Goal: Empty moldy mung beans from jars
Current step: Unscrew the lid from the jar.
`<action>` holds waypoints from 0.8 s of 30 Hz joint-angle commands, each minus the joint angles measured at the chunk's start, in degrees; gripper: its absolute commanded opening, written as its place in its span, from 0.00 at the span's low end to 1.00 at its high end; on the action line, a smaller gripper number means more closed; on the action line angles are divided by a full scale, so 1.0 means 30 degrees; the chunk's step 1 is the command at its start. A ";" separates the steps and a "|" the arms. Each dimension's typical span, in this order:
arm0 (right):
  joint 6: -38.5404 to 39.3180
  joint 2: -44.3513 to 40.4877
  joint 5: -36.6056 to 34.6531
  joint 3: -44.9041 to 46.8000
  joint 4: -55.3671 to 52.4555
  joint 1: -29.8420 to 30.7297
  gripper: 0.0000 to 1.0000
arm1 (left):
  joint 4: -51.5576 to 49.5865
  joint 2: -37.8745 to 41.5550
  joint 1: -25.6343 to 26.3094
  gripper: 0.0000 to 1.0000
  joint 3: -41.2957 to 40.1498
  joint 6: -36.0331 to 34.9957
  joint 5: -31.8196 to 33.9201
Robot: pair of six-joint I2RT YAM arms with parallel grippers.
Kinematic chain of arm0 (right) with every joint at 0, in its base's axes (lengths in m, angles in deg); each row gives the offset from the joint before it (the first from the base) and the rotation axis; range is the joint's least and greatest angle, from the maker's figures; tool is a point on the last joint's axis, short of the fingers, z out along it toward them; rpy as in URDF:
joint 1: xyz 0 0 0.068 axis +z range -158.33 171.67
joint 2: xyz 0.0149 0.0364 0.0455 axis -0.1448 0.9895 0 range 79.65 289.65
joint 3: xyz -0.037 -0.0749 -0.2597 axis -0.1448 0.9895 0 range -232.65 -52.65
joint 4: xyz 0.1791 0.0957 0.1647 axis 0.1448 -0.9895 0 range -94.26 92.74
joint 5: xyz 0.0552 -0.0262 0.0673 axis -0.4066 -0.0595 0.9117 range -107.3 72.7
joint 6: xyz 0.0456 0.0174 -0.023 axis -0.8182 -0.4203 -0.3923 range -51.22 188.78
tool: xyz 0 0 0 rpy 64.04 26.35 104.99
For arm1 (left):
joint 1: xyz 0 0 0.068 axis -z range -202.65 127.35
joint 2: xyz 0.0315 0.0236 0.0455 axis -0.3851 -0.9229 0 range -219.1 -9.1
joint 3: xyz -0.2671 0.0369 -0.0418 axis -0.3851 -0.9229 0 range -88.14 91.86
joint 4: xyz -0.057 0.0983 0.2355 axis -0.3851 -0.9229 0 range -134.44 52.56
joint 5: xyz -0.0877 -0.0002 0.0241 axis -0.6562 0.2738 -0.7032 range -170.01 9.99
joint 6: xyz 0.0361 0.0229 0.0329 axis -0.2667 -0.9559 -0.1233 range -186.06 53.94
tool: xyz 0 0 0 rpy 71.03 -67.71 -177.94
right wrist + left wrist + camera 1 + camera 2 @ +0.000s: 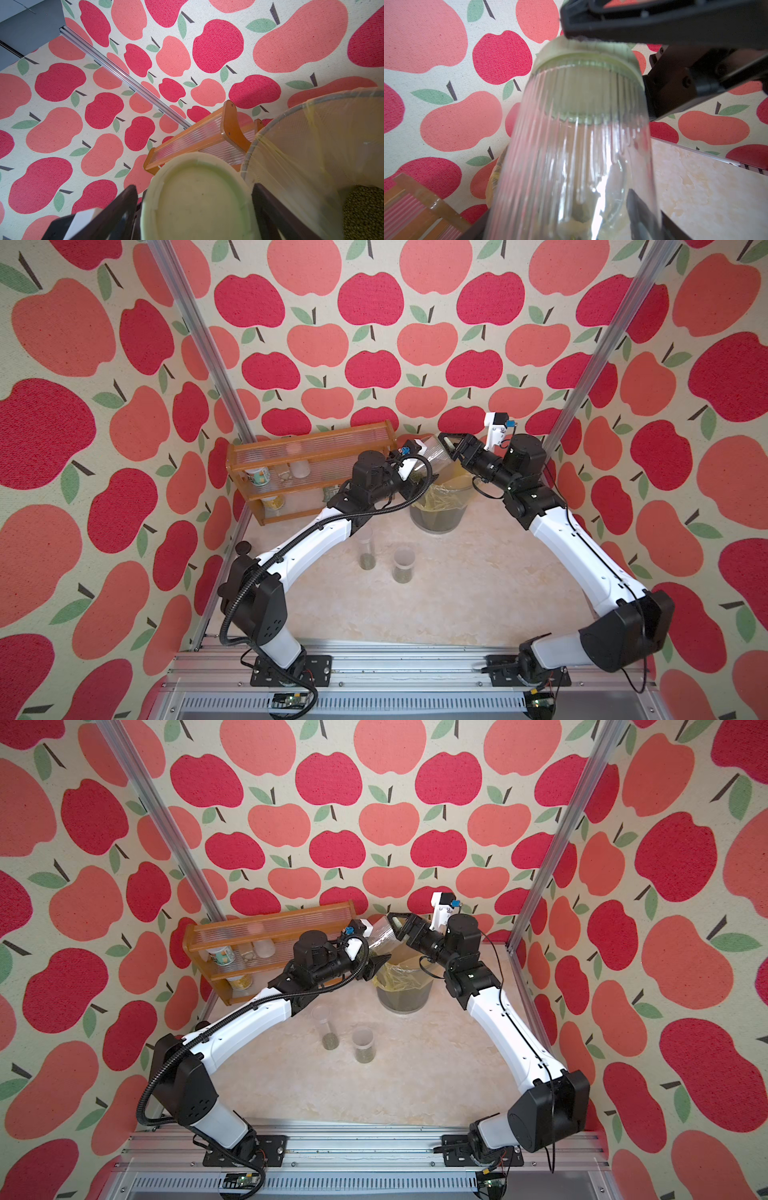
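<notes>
My left gripper [417,484] [560,218] is shut on the base of a wide ribbed clear jar [434,452] [571,155], held tilted over the bin [440,514]. Its pale green lid [587,60] [199,199] is still on. My right gripper [446,440] [194,187] stands open with a finger on either side of that lid. A small dark heap of mung beans [579,214] lies at the jar's bottom. A tall narrow jar [366,549] and a shorter jar [403,566] stand on the table, each with mung beans [402,576] inside.
The bin [291,112] has a yellowish liner, and beans [363,212] lie at its bottom. A wooden rack [311,439] with cans and small jars stands against the back wall, left of the bin. Metal frame posts rise at both back corners.
</notes>
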 commanded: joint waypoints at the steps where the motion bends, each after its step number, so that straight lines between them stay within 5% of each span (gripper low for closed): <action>1: 0.0721 -0.0931 0.0396 0.0906 -0.0388 0.0128 0.91 | 0.1484 0.1354 -0.0472 0.46 0.0584 0.0712 -0.0883; 5: 0.0774 -0.1592 0.0184 0.1553 -0.0104 0.0128 0.92 | 0.1442 0.1635 -0.1270 0.46 0.0351 0.2428 -0.1802; 13: -0.0246 -0.1112 0.1359 0.1364 0.1254 0.0125 0.92 | 0.1299 0.2215 -0.1259 0.46 -0.0368 0.2308 -0.1598; 24: -0.1008 0.0128 0.1755 0.0210 0.2463 0.0802 0.94 | -0.0378 0.1923 -0.0077 0.46 0.0146 -0.0476 -0.0308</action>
